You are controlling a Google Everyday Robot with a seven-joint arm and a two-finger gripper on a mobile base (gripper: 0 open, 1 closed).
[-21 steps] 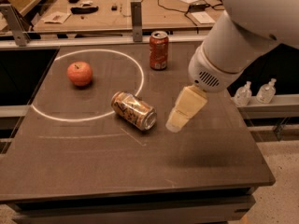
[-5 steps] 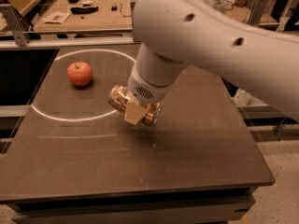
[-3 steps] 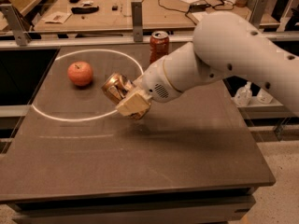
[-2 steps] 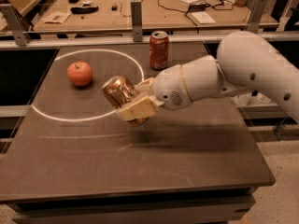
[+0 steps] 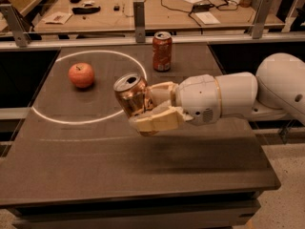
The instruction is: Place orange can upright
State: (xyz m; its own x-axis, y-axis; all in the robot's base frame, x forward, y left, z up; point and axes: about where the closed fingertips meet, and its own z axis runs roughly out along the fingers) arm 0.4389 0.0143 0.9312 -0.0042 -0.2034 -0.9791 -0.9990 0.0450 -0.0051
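The orange can [image 5: 131,97] is orange-gold with a silver top. It is held nearly upright, silver top up and leaning slightly left, above the middle of the dark table [image 5: 95,166]. My gripper [image 5: 151,109] reaches in from the right and is shut on the can, with one cream finger behind it and one below in front. The can is clear of the table.
A red soda can [image 5: 162,51] stands upright at the back of the table. A red apple [image 5: 81,75] lies at the left inside a white painted circle [image 5: 71,120]. A rail and a cluttered wooden bench [image 5: 143,11] run behind the table.
The can lay on its side on the table at first. My gripper closed on it, lifted it, and turned it from tilted to nearly upright as the arm swung round to the right.
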